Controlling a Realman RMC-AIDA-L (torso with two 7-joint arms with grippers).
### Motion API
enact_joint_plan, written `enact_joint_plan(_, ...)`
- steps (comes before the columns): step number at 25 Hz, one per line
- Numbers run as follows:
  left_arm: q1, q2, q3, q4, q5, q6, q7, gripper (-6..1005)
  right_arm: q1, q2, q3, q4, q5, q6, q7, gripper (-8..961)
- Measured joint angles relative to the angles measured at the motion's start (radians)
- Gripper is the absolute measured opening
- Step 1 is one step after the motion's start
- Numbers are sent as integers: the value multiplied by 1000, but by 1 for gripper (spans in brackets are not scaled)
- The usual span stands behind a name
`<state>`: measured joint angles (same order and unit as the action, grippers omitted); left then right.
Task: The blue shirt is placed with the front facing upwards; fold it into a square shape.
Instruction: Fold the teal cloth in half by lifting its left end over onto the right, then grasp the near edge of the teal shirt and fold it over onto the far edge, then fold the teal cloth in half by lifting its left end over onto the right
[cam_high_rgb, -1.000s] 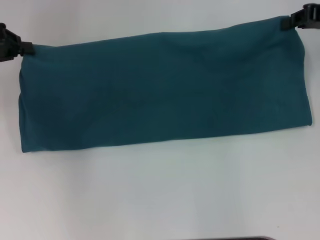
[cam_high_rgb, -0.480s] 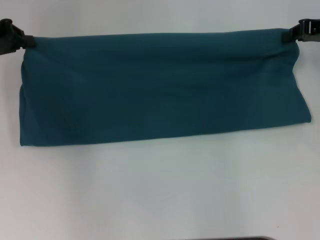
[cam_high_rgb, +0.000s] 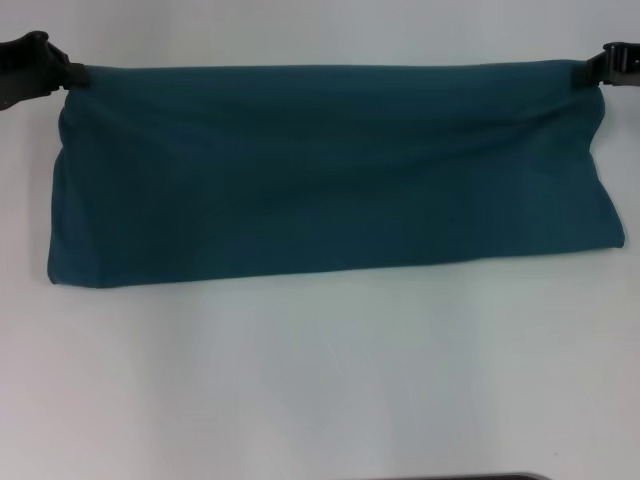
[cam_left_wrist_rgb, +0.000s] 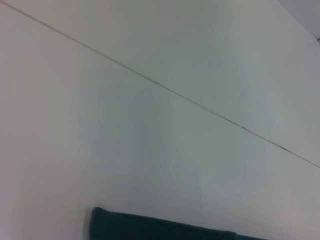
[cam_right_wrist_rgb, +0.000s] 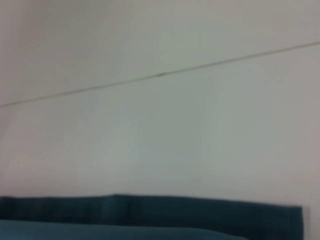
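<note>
Both grippers, left (cam_high_rgb: 68, 73) and right (cam_high_rgb: 583, 72), pinch the far corners of the folded shirt (cam_high_rgb: 330, 170), stretched on the table (cam_high_rgb: 320, 380).

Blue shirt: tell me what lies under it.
Only the white table shows around the blue shirt, held at its far corners by the left hand and right hand. Anything beneath is covered.

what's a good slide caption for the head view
Left gripper and right gripper pinch the far corners of the folded dark teal-blue cotton shirt on the white table.
</note>
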<state>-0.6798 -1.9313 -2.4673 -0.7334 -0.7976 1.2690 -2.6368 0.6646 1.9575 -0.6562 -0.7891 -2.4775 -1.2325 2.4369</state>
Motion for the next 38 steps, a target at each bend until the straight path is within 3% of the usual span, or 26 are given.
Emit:
enact_joint_plan(13, -3, 9, 3, 9, 0, -7, 5, 5, 40, 9, -59, 13, -4, 57, 6, 85)
enact_joint_plan(22, 15, 13, -9, 12, 19, -58, 0, 196, 0, -40, -24, 29, -81, 60, 102, 89)
enact_joint_plan(27, 28, 13, -11, -3, 14, -57, -4, 297, -18, -53, 7, 28, -73, 56, 95, 92)
enact_joint_plan(29, 30, 11, -11, -5, 15, -55, -4, 338, -21, -57, 9, 27, -73, 56, 95, 186)
enact_joint_plan(33, 44, 4, -32, -31, 10, -44, 0, 594, -33, -76, 62, 26, -28, 27, 59, 367)
enact_joint_plan(35, 59, -1, -54, -55, -4, -23, 16, 689, -62, -90, 142, 37, 137, -91, -95, 447)
enact_joint_plan(38, 85, -3, -100, -76, -77, 55, 79, 799, -96, -92, 182, 52, 280, -194, -205, 566)
